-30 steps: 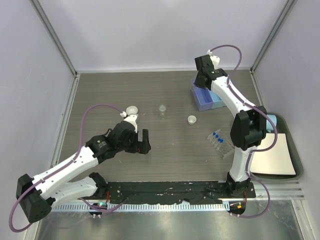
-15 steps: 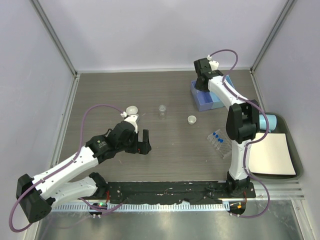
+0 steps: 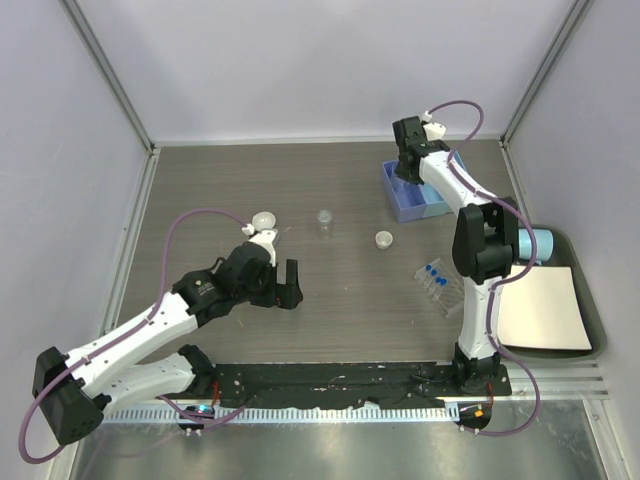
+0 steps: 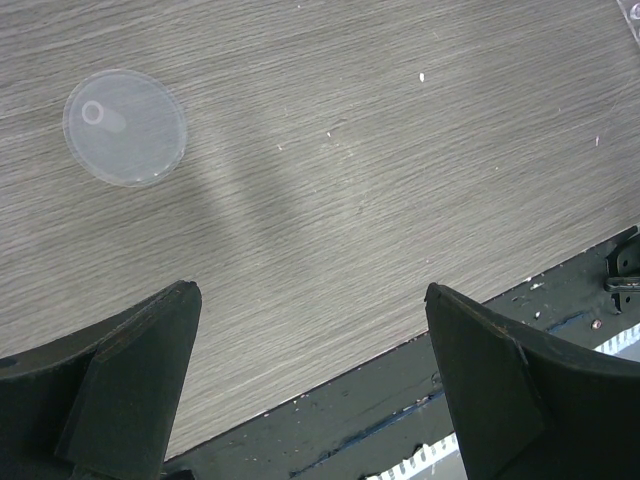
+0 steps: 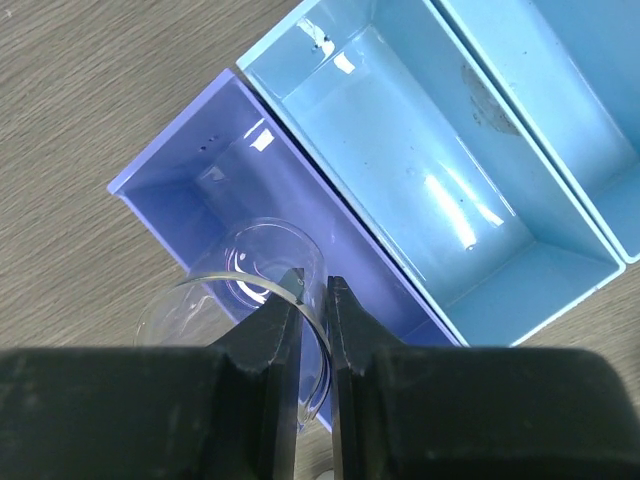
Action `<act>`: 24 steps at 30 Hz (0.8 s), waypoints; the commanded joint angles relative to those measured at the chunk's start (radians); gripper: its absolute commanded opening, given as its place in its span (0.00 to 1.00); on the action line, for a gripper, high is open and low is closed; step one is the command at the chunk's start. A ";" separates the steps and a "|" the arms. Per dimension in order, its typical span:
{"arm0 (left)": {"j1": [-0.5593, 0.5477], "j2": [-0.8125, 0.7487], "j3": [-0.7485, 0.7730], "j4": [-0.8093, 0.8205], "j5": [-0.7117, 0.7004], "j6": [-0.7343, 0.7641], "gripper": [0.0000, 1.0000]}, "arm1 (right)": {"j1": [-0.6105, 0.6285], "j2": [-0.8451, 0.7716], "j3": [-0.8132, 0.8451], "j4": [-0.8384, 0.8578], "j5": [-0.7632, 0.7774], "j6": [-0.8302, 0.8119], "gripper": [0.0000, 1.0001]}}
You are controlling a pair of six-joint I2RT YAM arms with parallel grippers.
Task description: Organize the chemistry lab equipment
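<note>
My right gripper [image 5: 313,285] is shut on the rim of a tiny clear beaker [image 5: 245,290] and holds it over the darker end compartment of the blue three-compartment tray [image 5: 420,215]; from above the gripper [image 3: 408,172] is at the tray [image 3: 425,205]. My left gripper [image 3: 288,283] is open and empty over the table. A second beaker [image 3: 325,221] and two white round dishes [image 3: 263,220] [image 3: 384,239] stand mid-table; a clear flat disc shows in the left wrist view [image 4: 125,127]. The clear rack with blue-capped tubes [image 3: 440,285] lies by the right arm.
A dark green tray [image 3: 590,340] with a white sheet [image 3: 545,310] and a pale blue mug [image 3: 540,243] sits at the right. The black base rail [image 4: 400,400] runs along the near edge.
The right gripper with the beaker has shifted slightly right and down over the blue tray. The left arm has not moved.
</note>
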 commanded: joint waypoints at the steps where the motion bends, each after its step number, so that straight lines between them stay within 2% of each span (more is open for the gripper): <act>1: 0.005 0.009 0.005 0.044 0.012 0.000 1.00 | -0.003 0.018 0.027 0.033 0.000 0.069 0.01; 11: 0.005 0.005 0.000 0.036 0.009 0.002 1.00 | 0.007 0.076 -0.002 0.086 -0.080 0.093 0.01; 24: 0.005 -0.012 -0.001 0.025 0.005 0.000 1.00 | 0.066 0.116 -0.002 0.154 -0.271 -0.087 0.01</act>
